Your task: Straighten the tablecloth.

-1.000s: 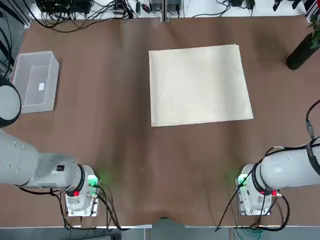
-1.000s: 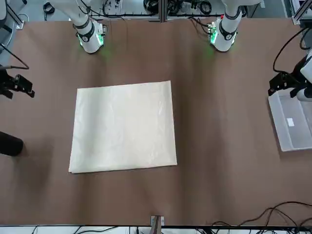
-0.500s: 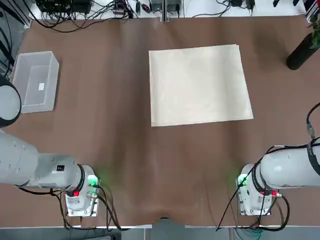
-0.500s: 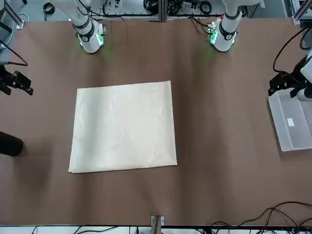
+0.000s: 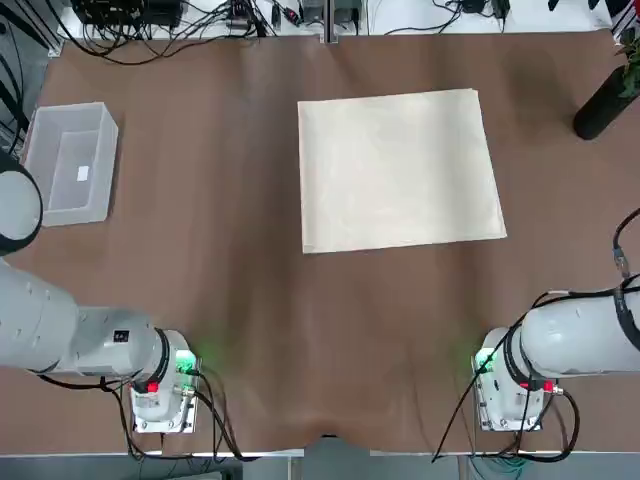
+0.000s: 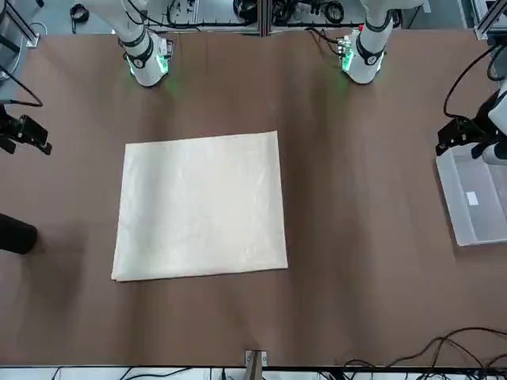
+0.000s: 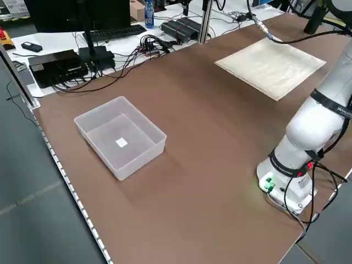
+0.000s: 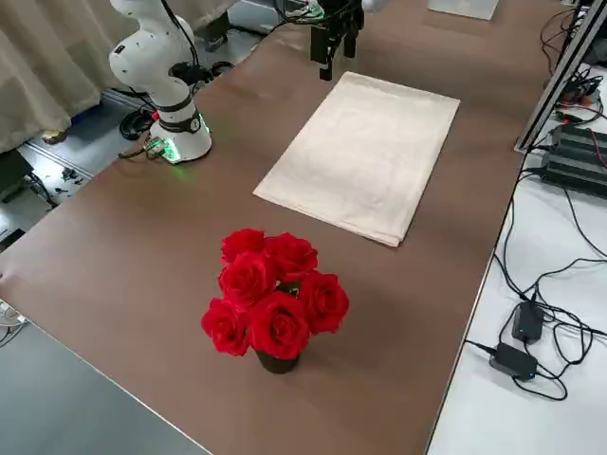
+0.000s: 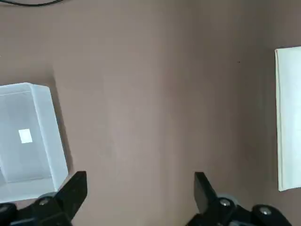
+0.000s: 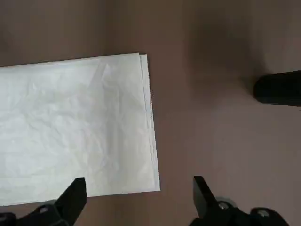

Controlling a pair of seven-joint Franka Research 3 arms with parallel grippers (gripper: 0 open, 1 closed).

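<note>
The cream tablecloth (image 5: pixel 400 170) lies flat as a folded rectangle on the brown table, right of centre and toward the far side; its surface is lightly creased (image 6: pixel 202 206). My right gripper (image 10: pixel 138 193) hangs open high above the table, off the cloth's right side (image 6: pixel 24 134), holding nothing. The cloth (image 10: pixel 75 127) shows layered edges along that side. My left gripper (image 9: pixel 138 188) is open too, raised over the table's left part (image 6: pixel 461 136) beside the bin, far from the cloth (image 9: pixel 289 117).
A clear plastic bin (image 5: pixel 70 165) with a small white label inside stands at the left edge. A dark vase of red roses (image 8: pixel 275 294) stands at the far right (image 5: pixel 605 105). Cables and electronics lie beyond the table's far edge.
The right gripper has drifted slightly back toward its base side. The cloth and the left gripper have not moved.
</note>
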